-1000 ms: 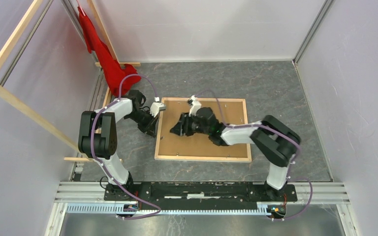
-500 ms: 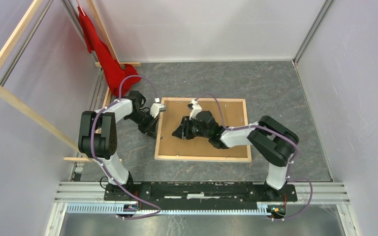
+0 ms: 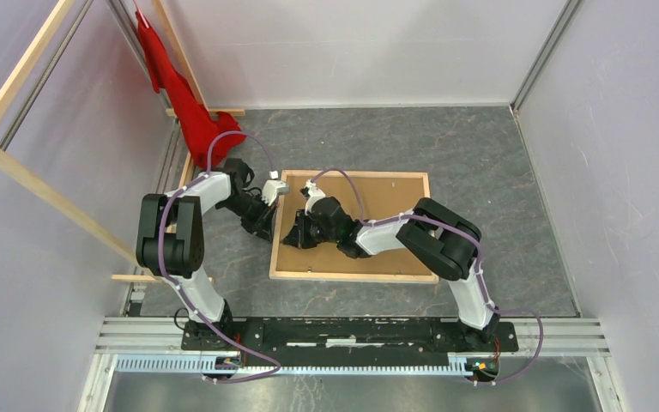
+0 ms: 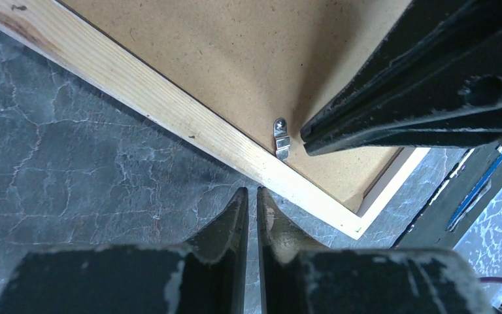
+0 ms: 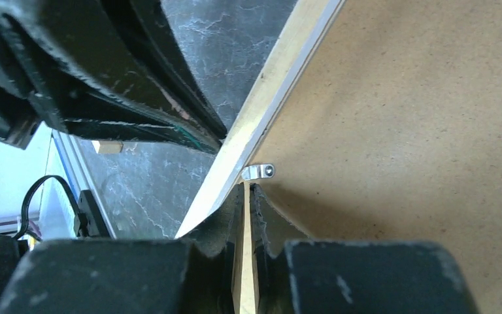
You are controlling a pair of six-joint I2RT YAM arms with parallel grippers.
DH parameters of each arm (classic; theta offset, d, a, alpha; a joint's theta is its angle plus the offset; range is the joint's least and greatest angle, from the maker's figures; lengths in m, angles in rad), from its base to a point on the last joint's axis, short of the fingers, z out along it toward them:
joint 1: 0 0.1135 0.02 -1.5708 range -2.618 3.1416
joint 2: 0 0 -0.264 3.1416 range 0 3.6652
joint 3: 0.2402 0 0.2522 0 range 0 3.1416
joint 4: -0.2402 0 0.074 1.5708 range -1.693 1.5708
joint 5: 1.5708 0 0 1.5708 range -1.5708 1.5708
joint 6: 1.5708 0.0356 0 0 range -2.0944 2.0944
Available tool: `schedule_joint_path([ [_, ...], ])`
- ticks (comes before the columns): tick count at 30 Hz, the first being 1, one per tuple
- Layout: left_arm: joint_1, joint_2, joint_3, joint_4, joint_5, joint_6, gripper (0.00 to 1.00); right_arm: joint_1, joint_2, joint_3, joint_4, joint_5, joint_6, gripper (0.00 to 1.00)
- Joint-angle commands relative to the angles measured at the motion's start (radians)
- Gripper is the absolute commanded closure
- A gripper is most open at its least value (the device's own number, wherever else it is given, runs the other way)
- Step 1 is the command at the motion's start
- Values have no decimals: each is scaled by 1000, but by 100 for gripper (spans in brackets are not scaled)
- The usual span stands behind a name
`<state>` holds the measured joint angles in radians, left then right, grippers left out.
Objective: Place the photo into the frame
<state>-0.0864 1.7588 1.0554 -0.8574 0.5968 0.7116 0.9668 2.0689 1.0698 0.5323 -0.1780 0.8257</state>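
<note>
The frame (image 3: pixel 352 276) lies face down on the table, pale wood side up, with a brown backing board (image 3: pixel 399 193) inside it. The photo is hidden. My left gripper (image 3: pixel 268 233) is shut and empty on the table, tips just outside the frame's left rail (image 4: pixel 170 111). My right gripper (image 3: pixel 289 240) is shut over the inner edge of that same rail (image 5: pixel 281 85), its tips right at a small metal clip (image 5: pixel 259 171) on the board (image 5: pixel 418 131). From the left wrist view the clip (image 4: pixel 281 139) sits beside the right gripper's fingers (image 4: pixel 418 98).
A red cloth (image 3: pixel 197 120) hangs at the back left. Long pale wooden beams (image 3: pixel 43 193) run along the left wall. Walls enclose the dark stone-patterned table (image 3: pixel 480 163) on three sides.
My right gripper has slid left across the backing board to the frame's left rail and its jaws have closed. The left gripper has stayed put.
</note>
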Motion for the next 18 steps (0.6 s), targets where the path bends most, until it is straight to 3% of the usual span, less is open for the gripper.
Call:
schedule_joint_path([
  [1,-4,3,9,9,44,28,83,3,22,45,-6,23,3,89],
  [18,-7,0,8,17,35,36,84,2,68,92,-44,37,2,91],
])
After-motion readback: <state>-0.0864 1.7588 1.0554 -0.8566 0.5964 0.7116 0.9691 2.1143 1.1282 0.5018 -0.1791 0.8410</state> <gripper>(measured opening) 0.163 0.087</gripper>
